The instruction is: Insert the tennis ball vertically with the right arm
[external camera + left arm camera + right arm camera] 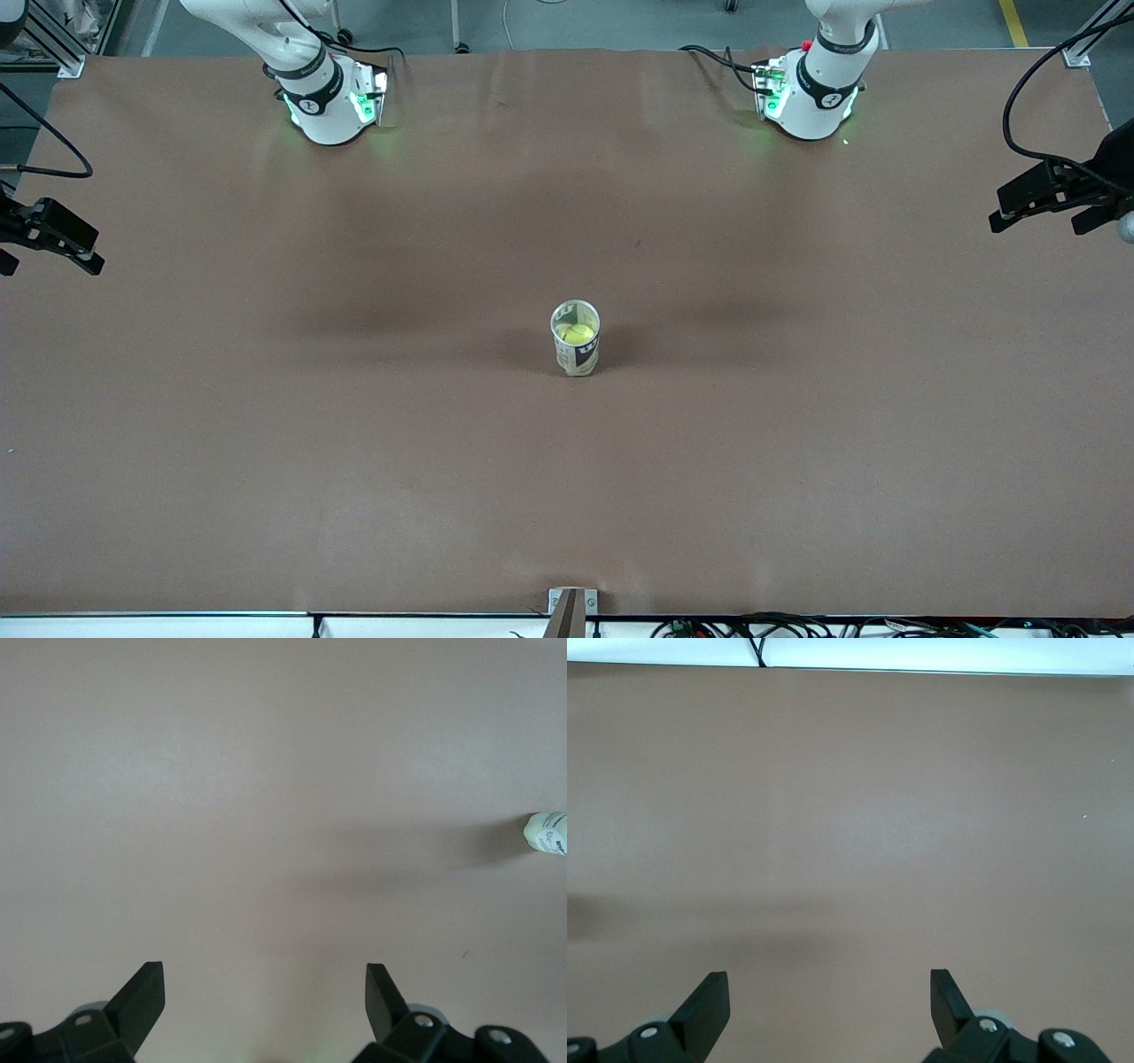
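Observation:
A clear plastic can (577,354) with a printed label stands upright near the middle of the brown table. The yellow tennis ball (578,333) lies inside it, seen through the open top. My right gripper (829,976) is open over bare table, nothing between its fingers, and the can does not show in the right wrist view. My left gripper (266,970) is open too, high over bare table, with the can (547,833) small at the frame's edge. Both grippers show in the front view; the right arm's base (328,106) and the left arm's base (811,97) do too.
The brown table cover (354,443) spans the whole view. Black devices on cables jut in at the right arm's end (53,235) and the left arm's end (1054,195). A small metal bracket (571,607) sits at the table's front edge.

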Robot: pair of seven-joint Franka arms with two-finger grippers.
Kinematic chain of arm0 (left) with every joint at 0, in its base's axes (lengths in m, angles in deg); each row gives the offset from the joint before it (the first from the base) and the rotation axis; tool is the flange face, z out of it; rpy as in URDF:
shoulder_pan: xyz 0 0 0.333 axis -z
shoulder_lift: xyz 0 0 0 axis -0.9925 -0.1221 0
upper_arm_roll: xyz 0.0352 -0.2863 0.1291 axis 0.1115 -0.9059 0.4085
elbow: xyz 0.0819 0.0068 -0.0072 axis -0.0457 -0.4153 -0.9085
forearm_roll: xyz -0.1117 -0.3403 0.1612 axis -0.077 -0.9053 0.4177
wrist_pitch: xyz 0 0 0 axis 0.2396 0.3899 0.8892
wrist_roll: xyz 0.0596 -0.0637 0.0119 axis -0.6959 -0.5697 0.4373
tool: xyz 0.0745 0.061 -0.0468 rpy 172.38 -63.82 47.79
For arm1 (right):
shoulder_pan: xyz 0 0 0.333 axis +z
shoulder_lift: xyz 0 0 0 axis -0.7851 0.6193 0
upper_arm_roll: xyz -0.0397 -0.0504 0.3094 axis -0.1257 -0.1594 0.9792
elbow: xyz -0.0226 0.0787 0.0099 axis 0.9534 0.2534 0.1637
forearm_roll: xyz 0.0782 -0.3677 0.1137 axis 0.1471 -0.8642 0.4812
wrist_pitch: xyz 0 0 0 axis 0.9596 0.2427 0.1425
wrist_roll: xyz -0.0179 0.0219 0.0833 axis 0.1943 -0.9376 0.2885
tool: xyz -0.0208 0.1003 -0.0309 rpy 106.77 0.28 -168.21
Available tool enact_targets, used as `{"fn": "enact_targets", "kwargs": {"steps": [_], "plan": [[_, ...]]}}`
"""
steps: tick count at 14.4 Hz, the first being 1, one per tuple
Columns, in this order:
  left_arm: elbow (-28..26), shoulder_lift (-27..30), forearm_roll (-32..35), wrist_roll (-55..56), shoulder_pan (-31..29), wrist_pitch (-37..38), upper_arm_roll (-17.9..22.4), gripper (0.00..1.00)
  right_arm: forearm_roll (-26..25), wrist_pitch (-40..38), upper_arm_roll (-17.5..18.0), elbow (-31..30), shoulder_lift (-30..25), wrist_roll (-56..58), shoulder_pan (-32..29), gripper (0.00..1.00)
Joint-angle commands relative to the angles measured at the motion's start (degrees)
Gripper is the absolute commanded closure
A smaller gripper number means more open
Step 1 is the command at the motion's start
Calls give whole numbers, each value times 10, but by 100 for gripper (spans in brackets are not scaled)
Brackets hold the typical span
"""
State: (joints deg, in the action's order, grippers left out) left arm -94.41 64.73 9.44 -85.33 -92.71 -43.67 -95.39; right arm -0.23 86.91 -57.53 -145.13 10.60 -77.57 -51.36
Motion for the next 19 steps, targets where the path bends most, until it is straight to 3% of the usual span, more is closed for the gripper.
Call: {"fn": "enact_targets", "kwargs": {"steps": [1,19], "plan": [[-11,25,30,-5,0,-13,0,0,-12,-1,4,-5,-5,2,-5,0],[-11,25,22,7,-1,-10,-2,0,-11,-1,5,-5,-5,2,-5,0]]}}
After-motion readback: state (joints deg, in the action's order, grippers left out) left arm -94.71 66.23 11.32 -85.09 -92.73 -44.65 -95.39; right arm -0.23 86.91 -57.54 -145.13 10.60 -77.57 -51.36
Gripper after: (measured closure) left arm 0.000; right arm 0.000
